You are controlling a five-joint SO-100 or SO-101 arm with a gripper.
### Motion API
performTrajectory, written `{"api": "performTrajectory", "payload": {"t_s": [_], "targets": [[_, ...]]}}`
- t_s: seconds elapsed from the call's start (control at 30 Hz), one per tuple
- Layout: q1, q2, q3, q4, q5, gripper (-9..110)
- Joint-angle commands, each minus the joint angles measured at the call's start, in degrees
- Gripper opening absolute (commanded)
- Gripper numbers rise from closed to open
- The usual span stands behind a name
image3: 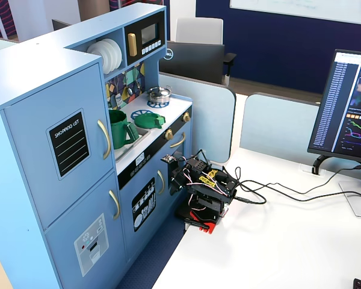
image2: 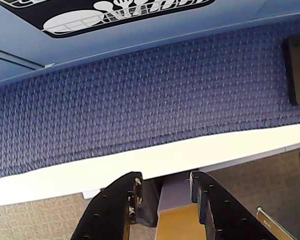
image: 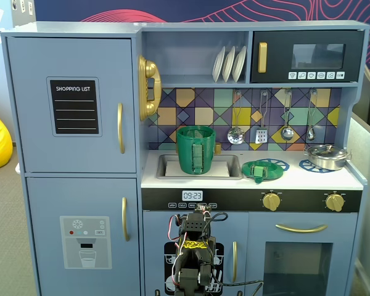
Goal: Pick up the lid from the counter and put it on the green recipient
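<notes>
so here's where we're at: our claw points down at the blue carpet and the white table edge in the wrist view, its two black fingers spread apart with nothing between them, so it's released and empty. in a fixed view the arm sits folded low in front of the toy kitchen, and in another fixed view we see it parked on the white table just beside the kitchen's lower doors.

the lid is up on the counter, well above the claw and off to its right in that front view, lying on a blue burner ring. the green recipient stands upright in the sink, almost straight above the claw and left of the lid. further right of the lid we spot the silver pan on the other burner. neither green thing is anywhere near the claw.
</notes>
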Motion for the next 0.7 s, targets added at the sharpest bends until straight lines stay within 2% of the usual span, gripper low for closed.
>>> {"api": "performTrajectory", "payload": {"t_s": [0.0, 0.3, 0.4, 0.53, 0.67], "targets": [[-1.32, -0.53, -0.26, 10.46, -0.62, 1], [-0.53, -0.53, -0.26, 10.46, 0.35, 0], [2.46, -0.70, -1.85, 6.06, -1.49, 0], [9.32, -10.37, -17.67, -4.92, 1.93, 0], [18.28, -20.92, -36.83, -9.23, -7.47, 0]]}}
